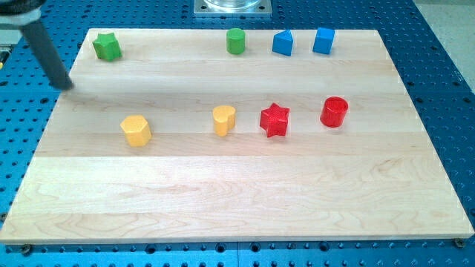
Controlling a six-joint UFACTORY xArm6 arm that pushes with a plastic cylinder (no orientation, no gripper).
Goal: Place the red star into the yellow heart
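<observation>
The red star (274, 119) lies right of the board's middle. The yellow heart (224, 119) sits just to its left, with a small gap between them. My tip (66, 86) is near the board's left edge, far to the left of both blocks and above them in the view. It touches no block. The rod slants up to the view's top left corner.
A yellow pentagon-like block (136, 130) lies at the left middle and a red cylinder (334, 112) lies right of the star. Along the top edge are a green star (107, 47), a green cylinder (236, 41), a blue triangle-like block (283, 43) and a blue cube (323, 41). The wooden board (237, 200) rests on a blue perforated table.
</observation>
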